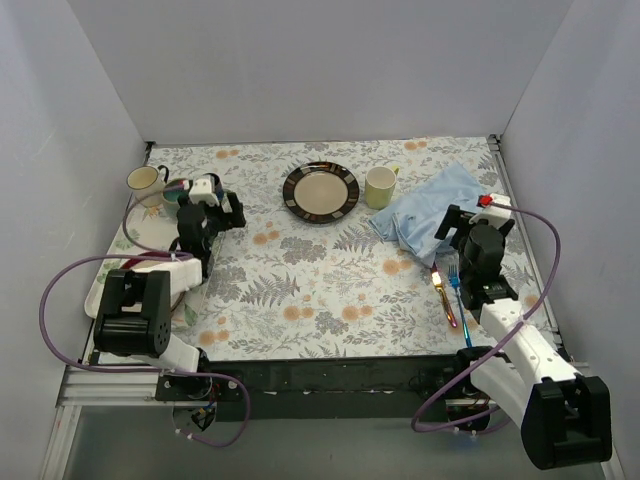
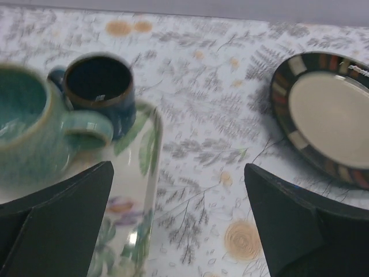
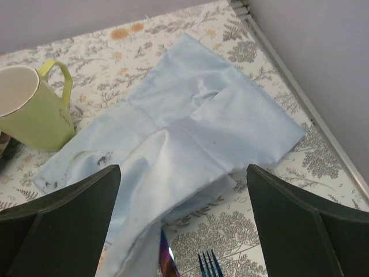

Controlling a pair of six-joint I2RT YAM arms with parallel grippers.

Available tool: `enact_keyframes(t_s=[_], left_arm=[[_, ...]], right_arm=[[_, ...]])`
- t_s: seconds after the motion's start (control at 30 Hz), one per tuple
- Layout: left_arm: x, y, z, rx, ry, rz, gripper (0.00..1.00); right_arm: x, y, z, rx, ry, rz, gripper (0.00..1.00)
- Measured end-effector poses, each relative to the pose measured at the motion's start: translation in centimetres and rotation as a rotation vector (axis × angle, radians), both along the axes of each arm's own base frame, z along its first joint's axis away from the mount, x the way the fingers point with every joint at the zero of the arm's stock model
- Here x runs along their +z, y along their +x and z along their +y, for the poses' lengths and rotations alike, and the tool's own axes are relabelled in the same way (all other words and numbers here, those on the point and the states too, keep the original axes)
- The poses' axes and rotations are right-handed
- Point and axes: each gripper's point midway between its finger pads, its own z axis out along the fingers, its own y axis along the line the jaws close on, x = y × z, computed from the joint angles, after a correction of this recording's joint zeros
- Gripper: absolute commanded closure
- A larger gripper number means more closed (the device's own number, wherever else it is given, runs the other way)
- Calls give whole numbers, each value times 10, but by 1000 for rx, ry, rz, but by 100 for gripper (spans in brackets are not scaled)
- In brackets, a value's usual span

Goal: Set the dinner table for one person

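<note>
The tabletop (image 1: pixel 300 290), flat and rectangular under white cloth printed with grey-green ferns and orange flowers, is lying beneath both arms and carrying a round glossy plate (image 1: pixel 320 192) with a dark banded rim. The left end effector (image 2: pixel 177 173) is hanging wide and empty over its left side, at the rim of a floral tray (image 2: pixel 144 150) holding a speckled teal mug (image 2: pixel 29 133). The right end effector (image 3: pixel 183 173) is gaping wide, empty, above a crumpled light-blue cloth (image 3: pixel 190 133) near its right edge.

Soft even light falling from above, shadows showing faint, teal mug (image 2: pixel 29 133) blurring at frame left, knife (image 1: pixel 445 297) tip glaring.
</note>
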Motion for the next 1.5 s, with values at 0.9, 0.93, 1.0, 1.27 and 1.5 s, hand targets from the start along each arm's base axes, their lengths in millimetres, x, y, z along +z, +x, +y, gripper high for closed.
enact_keyframes(t_s=[0.9,0.93,1.0,1.27,1.5], left_arm=[[54,-68,-55,-468,65,521,2],[55,-69,-55,-469,64,526,2],[58,-72,-56,-477,59,532,2],[103,-80,-71,-572,33,481,2],[143,-92,-85,-669,12,437,2]], right_arm=[[-130,-15,59,177,229,625,93],[-126,-10,58,178,222,617,99],[-117,-3,58,180,214,597,99],[-12,12,88,312,70,405,99],[129,-33,193,689,6,94,99]])
